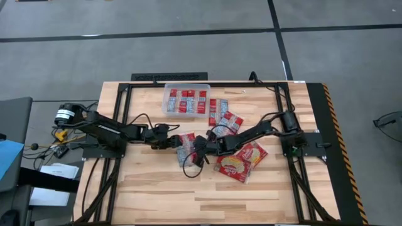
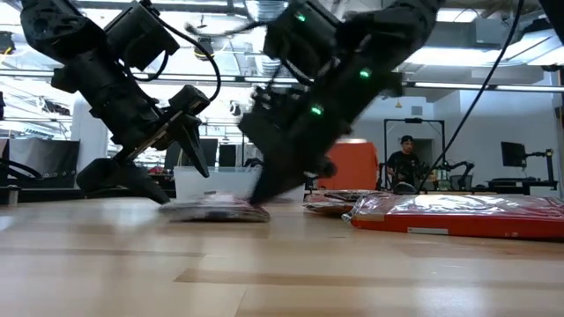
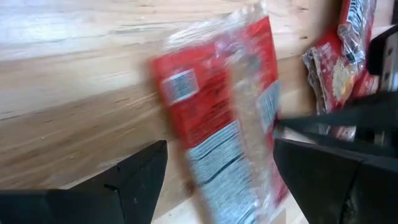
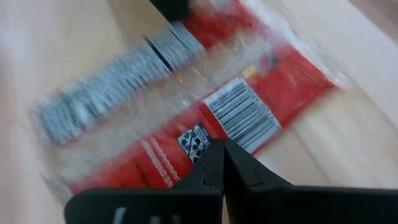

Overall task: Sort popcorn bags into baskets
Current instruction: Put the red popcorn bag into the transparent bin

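Near the middle of the pale wooden slatted table (image 1: 157, 194), a narrow flat red popcorn packet in clear crinkled wrap (image 1: 184, 149), lying printed-back side up with barcode showing. On one side, left gripper (image 1: 171, 143), low over the wood at the packet's end, fingers (image 3: 134, 180) spread wide apart with the packet lying between and ahead of them, nothing clamped. On the other side, right gripper (image 1: 196, 152), tipped steeply down onto the same packet, fingers (image 4: 233, 168) pressed together, tips just at the packet's edge; whether pinching film or merely touching, cannot tell. Toward the far edge, clear colourless low-walled rectangular plastic tub (image 1: 186, 88), holding a row of small red packets with pale bands (image 1: 187, 100). Just beside the tub, more small red packets (image 1: 225, 116) loose on the table. Under the right arm, larger squarish red bags with cream-yellow picture (image 1: 242, 161), overlapping.
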`<action>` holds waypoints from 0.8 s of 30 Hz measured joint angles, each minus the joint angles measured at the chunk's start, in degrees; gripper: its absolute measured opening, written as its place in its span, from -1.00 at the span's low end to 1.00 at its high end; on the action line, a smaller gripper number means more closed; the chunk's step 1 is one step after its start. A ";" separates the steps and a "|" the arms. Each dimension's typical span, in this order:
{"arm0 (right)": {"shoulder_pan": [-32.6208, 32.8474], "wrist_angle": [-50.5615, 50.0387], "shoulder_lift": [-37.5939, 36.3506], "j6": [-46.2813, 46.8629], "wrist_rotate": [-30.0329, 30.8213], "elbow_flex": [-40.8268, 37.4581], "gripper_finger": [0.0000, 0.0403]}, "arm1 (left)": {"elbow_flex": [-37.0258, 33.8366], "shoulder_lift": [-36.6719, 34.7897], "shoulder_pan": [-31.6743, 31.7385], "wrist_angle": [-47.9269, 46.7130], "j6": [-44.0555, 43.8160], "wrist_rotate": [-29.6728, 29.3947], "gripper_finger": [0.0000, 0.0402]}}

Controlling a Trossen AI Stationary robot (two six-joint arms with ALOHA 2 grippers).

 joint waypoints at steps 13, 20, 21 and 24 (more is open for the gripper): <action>-2.33 -1.02 7.20 -7.32 -3.88 11.52 -0.88 | -0.05 -0.02 -0.07 -1.58 0.31 -1.02 0.42; -2.43 -0.96 7.69 -7.95 -5.28 12.72 -0.91 | -0.01 -0.04 -0.57 -2.82 0.73 -0.73 0.16; -2.43 -0.92 7.69 -8.30 -5.18 12.72 -0.90 | -0.01 -0.04 -0.77 -3.08 0.73 -0.71 0.07; -2.62 -1.41 6.94 -9.33 -5.01 12.71 -0.86 | -0.01 -0.04 -1.09 -3.70 0.48 0.18 -0.26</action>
